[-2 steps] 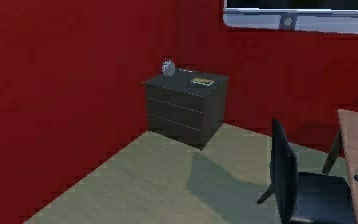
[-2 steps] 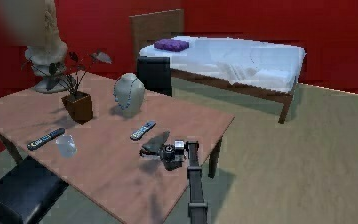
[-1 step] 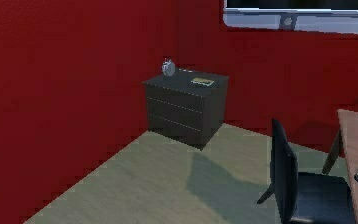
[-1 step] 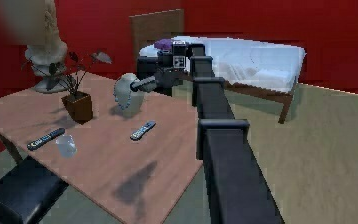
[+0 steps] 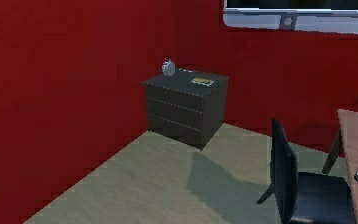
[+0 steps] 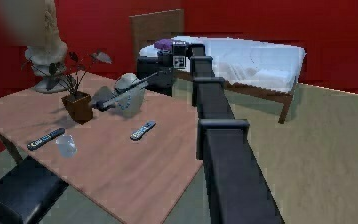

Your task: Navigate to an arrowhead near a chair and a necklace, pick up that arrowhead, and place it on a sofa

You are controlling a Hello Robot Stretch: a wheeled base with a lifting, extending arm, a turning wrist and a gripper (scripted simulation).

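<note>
Stands beside a wooden bench (image 6: 137,170) with the arm (image 6: 225,150) reached out across it. Ends the claw (image 6: 105,102) close by a potted plant (image 6: 75,100) and a pale grey lump (image 6: 127,80) — maybe the arrowhead, too small to say, nor whether touching. Cannot tell whether the claw grasps anything, with bench and things behind it. Carries a remote (image 6: 45,138), a second remote (image 6: 142,130) and a clear blob (image 6: 65,146) on the bench, with a dark chair (image 6: 27,195) at its near edge and a white bed (image 6: 242,60) beyond. Faces, ahead, a dark dresser (image 5: 187,105) against red walls (image 5: 67,80).
</note>
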